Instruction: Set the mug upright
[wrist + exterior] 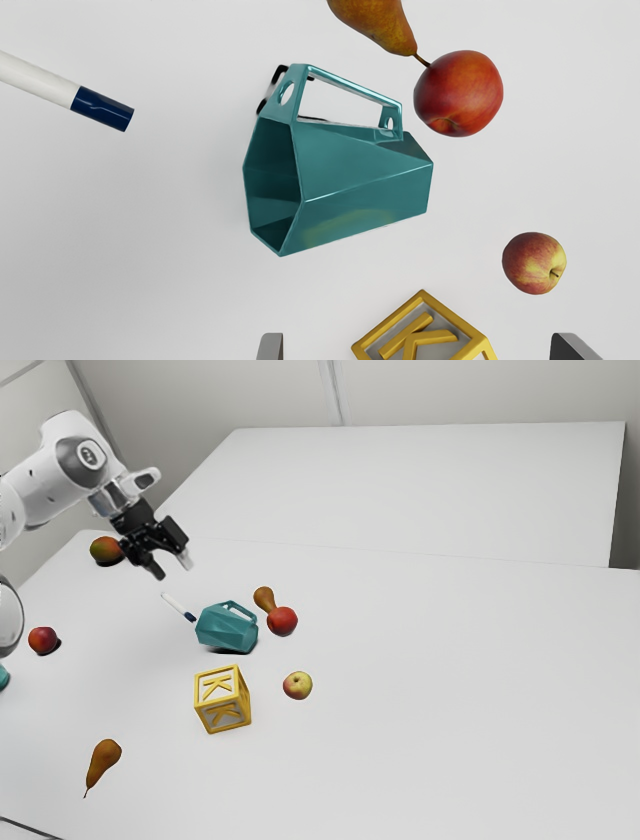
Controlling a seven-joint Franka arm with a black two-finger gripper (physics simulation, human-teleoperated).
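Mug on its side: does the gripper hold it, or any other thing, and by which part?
Nothing is held. The gripper is open above the table, and the mug lies on its side, untouched.

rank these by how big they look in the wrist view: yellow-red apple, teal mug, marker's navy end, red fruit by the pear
1. Teal mug
2. Red fruit
3. Yellow-red apple
4. Marker's navy end
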